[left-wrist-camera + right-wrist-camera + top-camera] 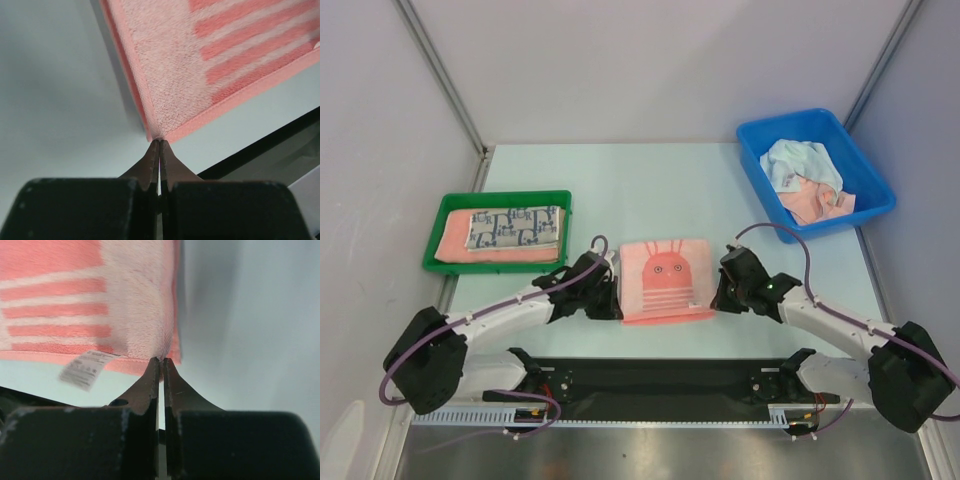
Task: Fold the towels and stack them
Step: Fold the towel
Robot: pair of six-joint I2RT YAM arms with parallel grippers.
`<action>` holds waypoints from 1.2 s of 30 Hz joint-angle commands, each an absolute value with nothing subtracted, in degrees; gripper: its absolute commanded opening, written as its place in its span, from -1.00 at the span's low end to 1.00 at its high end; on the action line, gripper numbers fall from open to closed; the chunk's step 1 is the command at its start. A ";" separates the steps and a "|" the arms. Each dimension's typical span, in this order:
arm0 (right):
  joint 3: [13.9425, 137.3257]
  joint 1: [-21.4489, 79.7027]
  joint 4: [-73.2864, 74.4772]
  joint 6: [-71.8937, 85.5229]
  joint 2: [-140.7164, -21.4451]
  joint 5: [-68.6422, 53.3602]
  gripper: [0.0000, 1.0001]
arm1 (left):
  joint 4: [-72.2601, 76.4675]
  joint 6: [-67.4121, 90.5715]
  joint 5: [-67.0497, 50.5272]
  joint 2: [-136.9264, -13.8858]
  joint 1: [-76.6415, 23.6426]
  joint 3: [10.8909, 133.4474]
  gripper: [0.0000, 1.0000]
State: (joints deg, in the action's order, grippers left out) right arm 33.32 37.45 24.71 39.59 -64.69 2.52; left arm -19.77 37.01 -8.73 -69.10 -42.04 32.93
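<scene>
From high up, looking down and forward over the whole table (650,185). From each wrist, low and very close, looking forward at one near corner of the pink towel (665,282). Same towel in all three.

We record a pale table (650,180) bearing three items directly: a green tray (505,196) at left, a blue bin (757,165) far right, and a pink towel (665,280) centrally, near the front edge.
</scene>
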 commanded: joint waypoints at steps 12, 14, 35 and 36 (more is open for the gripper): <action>29.27 38.50 21.97 41.04 -68.82 4.13 -1.00 | -16.17 36.30 -10.29 -71.90 -43.07 27.86 -0.99; 29.70 38.67 23.02 40.96 -67.86 4.13 -1.00 | -17.31 35.95 -9.76 -70.93 -43.07 28.65 -0.99; 26.36 40.17 24.16 42.63 -65.13 5.45 -0.47 | -20.73 36.21 -9.23 -71.98 -44.30 29.26 -0.87; 27.32 40.17 24.87 42.45 -64.43 5.62 -0.40 | -21.70 35.69 -8.45 -72.42 -44.30 30.05 -0.67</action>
State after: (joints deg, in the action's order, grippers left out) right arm 26.57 39.81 21.41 42.98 -64.40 2.44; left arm -18.24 36.38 -11.33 -71.02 -43.99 28.95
